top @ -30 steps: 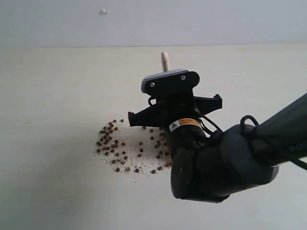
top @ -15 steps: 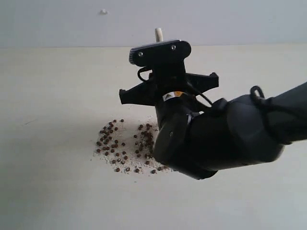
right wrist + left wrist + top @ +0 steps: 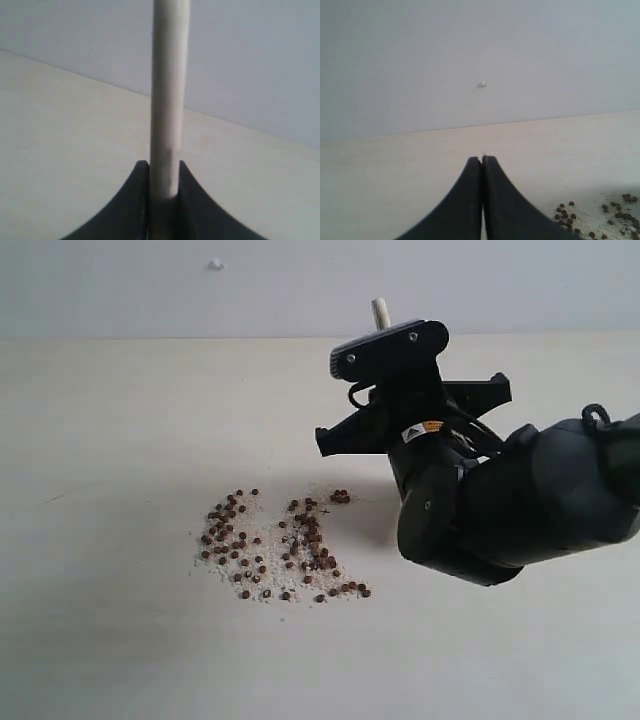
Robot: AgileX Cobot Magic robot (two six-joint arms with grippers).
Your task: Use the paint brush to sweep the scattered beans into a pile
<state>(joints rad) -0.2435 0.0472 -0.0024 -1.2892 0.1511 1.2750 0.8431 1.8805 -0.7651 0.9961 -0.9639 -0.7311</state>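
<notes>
The beans [image 3: 283,548] lie as a loose reddish-brown patch on pale crumbs, left of centre on the table, and also show in the left wrist view as the beans [image 3: 566,212]. My right gripper [image 3: 164,167] is shut on the pale wooden handle of the paint brush [image 3: 169,90]. In the exterior view only the handle end [image 3: 381,312] pokes up above the wrist; ferrule and bristles are hidden behind the right arm [image 3: 520,500], which stands right of the beans. My left gripper [image 3: 481,159] is shut and empty, high over the table, with the beans off to one side.
The light table [image 3: 110,440] runs back to a grey wall [image 3: 150,285] bearing a small white spot [image 3: 215,264]. A small separate clump of beans [image 3: 341,497] sits at the patch's far right.
The right arm swung left across the beans with the brush, then pulled back to the right. Beans on the right side of the patch now sit bunched closer to the middle.
</notes>
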